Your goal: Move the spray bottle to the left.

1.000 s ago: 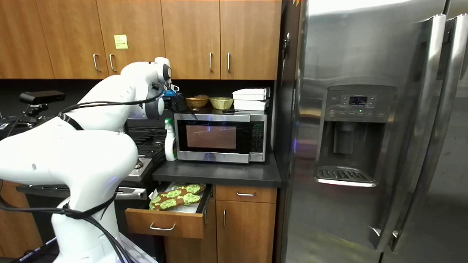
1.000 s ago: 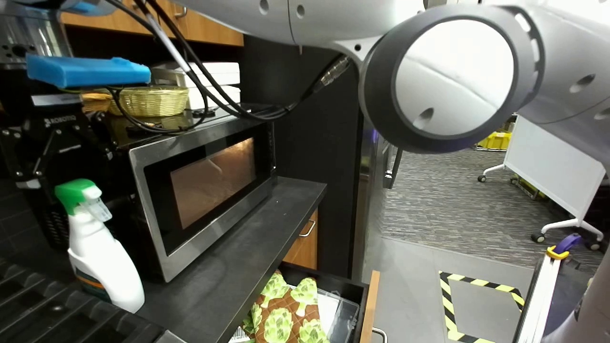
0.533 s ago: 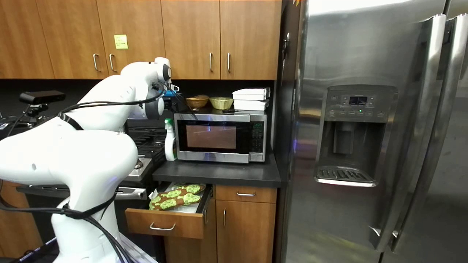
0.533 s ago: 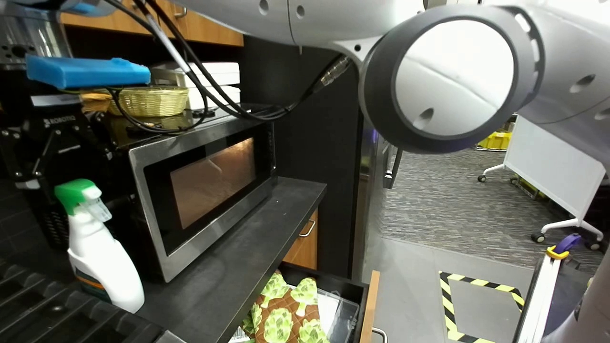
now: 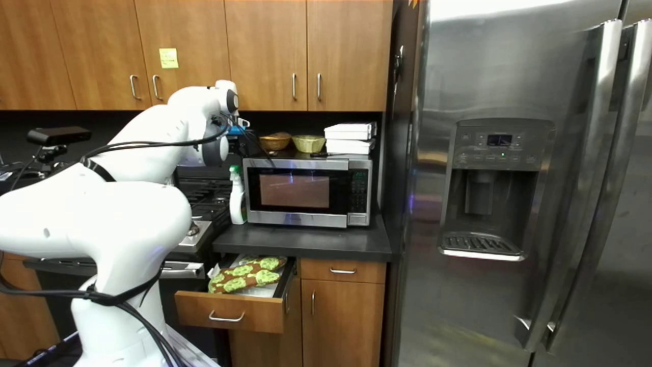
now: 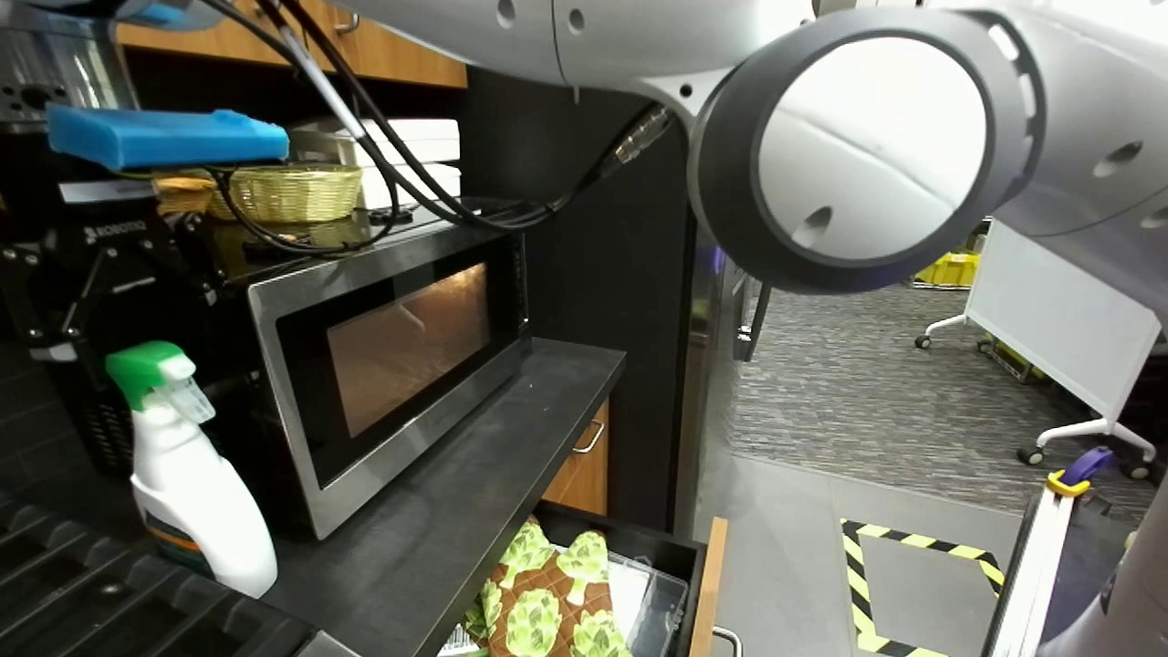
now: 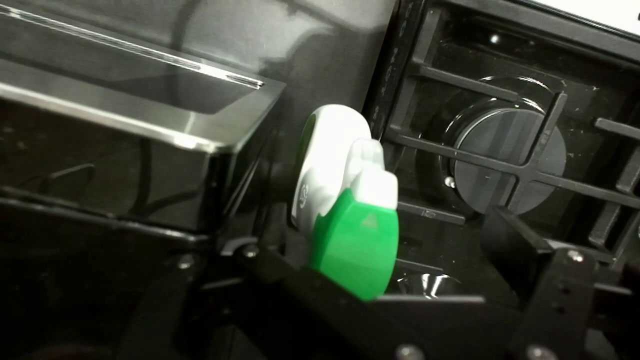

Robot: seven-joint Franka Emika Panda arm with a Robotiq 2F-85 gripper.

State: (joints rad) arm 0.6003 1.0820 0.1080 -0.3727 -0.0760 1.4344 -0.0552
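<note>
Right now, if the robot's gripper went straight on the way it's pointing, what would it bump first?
Probably the bottle: in the wrist view its green top shows between the open fingers. Depth is unclear, so they might slide past either side instead.

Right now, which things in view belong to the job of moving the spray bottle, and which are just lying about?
For the job:
spray bottle;
gripper, open.

Just standing or lying about:
microwave;
yellow basket;
brown basket;
white boxes;
patterned cloth in the open drawer.
</note>
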